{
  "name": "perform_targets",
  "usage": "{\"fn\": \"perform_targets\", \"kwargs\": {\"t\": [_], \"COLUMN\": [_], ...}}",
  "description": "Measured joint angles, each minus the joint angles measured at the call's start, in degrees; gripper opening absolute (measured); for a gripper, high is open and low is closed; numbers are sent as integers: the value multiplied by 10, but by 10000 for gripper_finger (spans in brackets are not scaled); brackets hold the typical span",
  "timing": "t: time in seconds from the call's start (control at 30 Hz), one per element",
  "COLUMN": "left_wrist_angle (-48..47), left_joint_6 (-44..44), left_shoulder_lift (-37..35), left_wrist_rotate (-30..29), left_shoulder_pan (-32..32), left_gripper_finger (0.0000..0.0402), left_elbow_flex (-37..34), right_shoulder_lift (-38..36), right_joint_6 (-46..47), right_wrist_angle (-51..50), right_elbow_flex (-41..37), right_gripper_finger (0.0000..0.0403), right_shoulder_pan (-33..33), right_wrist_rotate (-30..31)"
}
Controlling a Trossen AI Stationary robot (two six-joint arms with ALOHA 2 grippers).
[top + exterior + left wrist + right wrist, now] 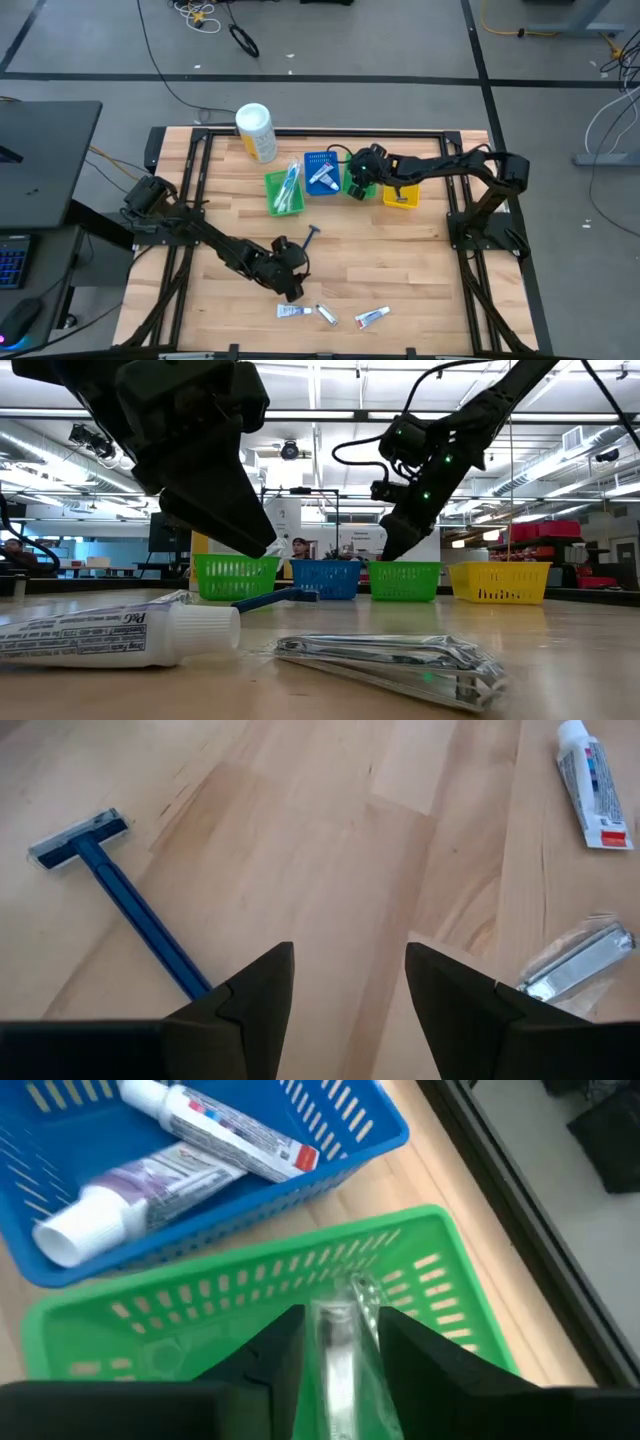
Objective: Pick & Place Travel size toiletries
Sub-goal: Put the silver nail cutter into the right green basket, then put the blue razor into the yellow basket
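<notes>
From above, my left claw hovers over the counter near a toothpaste tube.

Left wrist: its fingers spread, empty, beside a blue razor.

Right wrist: my right claw loosely flanks a silvery packet over the green bin, perhaps released. Labels unreadable.

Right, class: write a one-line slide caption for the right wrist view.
Right gripper over a green basket with a silvery packet between its fingers; two toothpaste tubes lie in the blue basket beside it.
</notes>
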Motion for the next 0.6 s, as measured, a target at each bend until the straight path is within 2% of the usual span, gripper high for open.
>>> {"fn": "perform_targets", "kwargs": {"t": [0.17,0.27,0.6], "left_wrist_angle": [0,-1,-3], "left_joint_6": [-1,-1,-23], "left_shoulder_lift": [0,0,0], "left_wrist_rotate": [-7,-18,-83], "left_shoulder_pan": [1,3,39], "left_gripper_finger": [203,203,203], "left_elbow_flex": [0,0,0], "right_shoulder_lift": [-1,-7,-75], "right_joint_6": [9,23,22], "right_wrist_angle": [-2,-3,-2], "right_elbow_flex": [0,0,1], "right_gripper_finger": [171,176,176], "right_shoulder_pan": [2,16,140], "right_wrist_rotate": [1,23,35]}}
